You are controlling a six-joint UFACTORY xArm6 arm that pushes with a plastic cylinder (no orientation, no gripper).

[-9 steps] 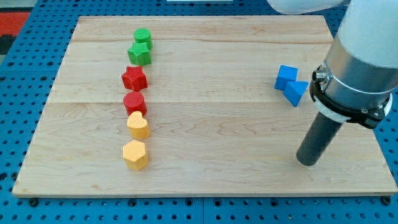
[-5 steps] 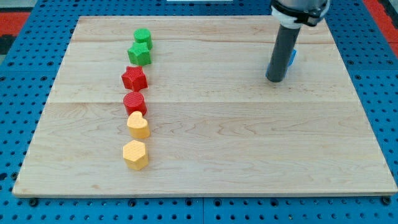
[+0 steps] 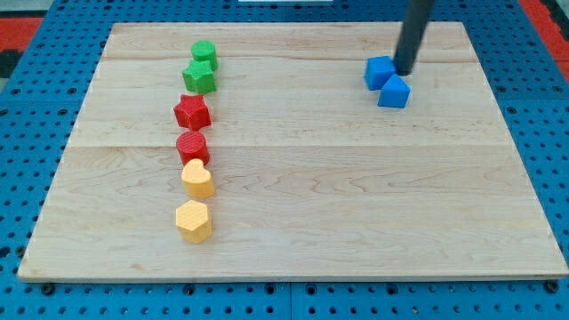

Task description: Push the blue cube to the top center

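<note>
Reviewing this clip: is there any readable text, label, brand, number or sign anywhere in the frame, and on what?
None: no text, label, number or sign shows in this view.
The wooden board, the blue cube, the other coloured blocks and my tip on the dark rod are all unmarked.
The blue pegboard around the board shows only holes.

On my feed a wooden bench (image 3: 311, 196) sits on a blue pegboard (image 3: 27, 160), with a red patch (image 3: 22, 36) at the view's top left corner. A column of 6 blocks runs down the bench's left half. From the top I see a green cylinder (image 3: 204, 52) touching a green star (image 3: 200, 77), then a red star (image 3: 192, 112), a red cylinder (image 3: 193, 147), a yellow heart (image 3: 197, 179) and a yellow hexagon (image 3: 193, 220). Over at the view's upper right lies a blue wedge (image 3: 394, 92).
</note>
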